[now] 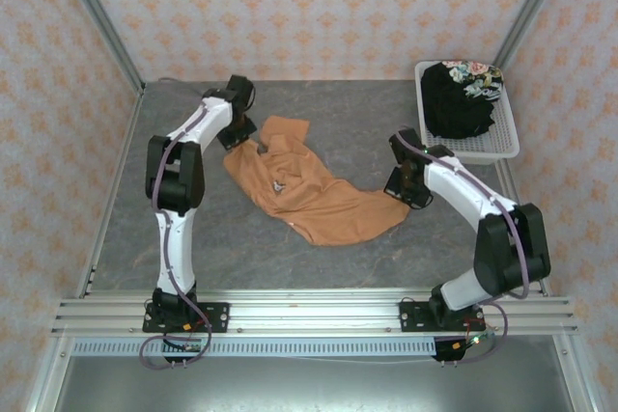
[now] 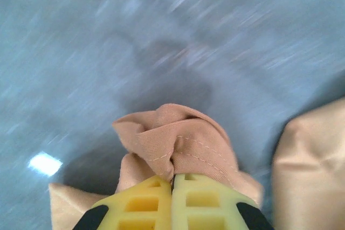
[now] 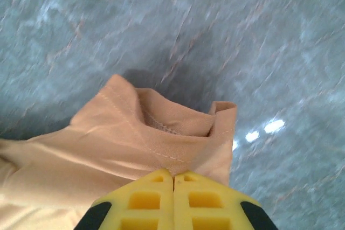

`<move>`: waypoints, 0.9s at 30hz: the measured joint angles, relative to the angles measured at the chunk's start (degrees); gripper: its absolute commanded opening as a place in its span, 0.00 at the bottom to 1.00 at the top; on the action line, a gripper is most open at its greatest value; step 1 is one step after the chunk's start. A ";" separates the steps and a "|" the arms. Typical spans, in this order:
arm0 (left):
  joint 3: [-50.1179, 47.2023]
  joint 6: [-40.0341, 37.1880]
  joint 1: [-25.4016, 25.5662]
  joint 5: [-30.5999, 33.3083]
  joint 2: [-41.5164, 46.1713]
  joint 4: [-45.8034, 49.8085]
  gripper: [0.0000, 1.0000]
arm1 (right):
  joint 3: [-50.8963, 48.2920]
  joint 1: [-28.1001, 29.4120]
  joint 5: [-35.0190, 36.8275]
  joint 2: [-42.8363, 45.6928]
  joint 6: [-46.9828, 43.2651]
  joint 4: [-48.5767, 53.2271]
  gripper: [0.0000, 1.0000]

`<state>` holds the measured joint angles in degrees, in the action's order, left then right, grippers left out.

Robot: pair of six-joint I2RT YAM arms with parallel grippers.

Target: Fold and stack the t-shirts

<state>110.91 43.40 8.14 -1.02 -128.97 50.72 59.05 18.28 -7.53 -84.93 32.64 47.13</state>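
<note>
**Both grippers pinch the orange tee, black tee in the basket**

We see the light orange t-shirt (image 1: pixel 314 195) lying crumpled on the grey table (image 1: pixel 193 238), roughly midway between the two arms, running from far left to near right; its plain side faces up, with a small dark mark near the middle that we cannot make out. The left gripper (image 1: pixel 256 145) sits at the shirt's far-left end; from the left wrist, its yellow fingers (image 2: pixel 145 203) are pressed together on a bunched, stitched fold of orange cloth (image 2: pixel 178 138), the jaws meeting with no gap. The right gripper (image 1: pixel 398 195) sits at the shirt's near-right edge; from the right wrist, the gripper (image 3: pixel 173 175) likewise has its jaws closed on a hemmed edge of the same shirt (image 3: pixel 151 144), the cloth puckered just ahead of the fingertips. The table surface in both wrist views is blurred.

The black t-shirt (image 1: pixel 459 108) is heaped in the white mesh basket (image 1: pixel 483 151) at the far-right corner of the table, well apart from the orange one; its floral patch (image 1: pixel 475 74) shows on the far side of the heap. Patterned walls (image 1: pixel 319 7) close in the table on three sides.
</note>
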 measured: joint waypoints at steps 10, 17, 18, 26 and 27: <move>33.33 -1.53 -0.44 0.57 -14.38 6.47 0.00 | 4.55 25.64 -19.54 -10.25 1.64 -5.16 0.00; 31.32 -5.16 -1.62 3.96 -11.93 9.01 0.72 | 13.55 28.70 -26.80 -15.65 0.63 -10.32 0.50; 28.06 -5.79 -1.49 4.79 -9.81 9.14 0.72 | 13.99 27.63 -26.77 -15.41 0.57 -10.69 0.51; -16.87 -4.81 7.85 2.97 27.30 8.81 0.73 | 14.19 10.10 -20.02 -12.15 0.11 -10.54 0.54; -21.99 -3.54 10.12 1.18 31.23 8.35 0.73 | 14.38 8.55 -18.99 -12.15 -0.22 -10.25 0.55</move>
<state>88.92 39.86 18.26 0.16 -97.73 59.07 73.43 26.83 -26.52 -97.08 32.42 36.88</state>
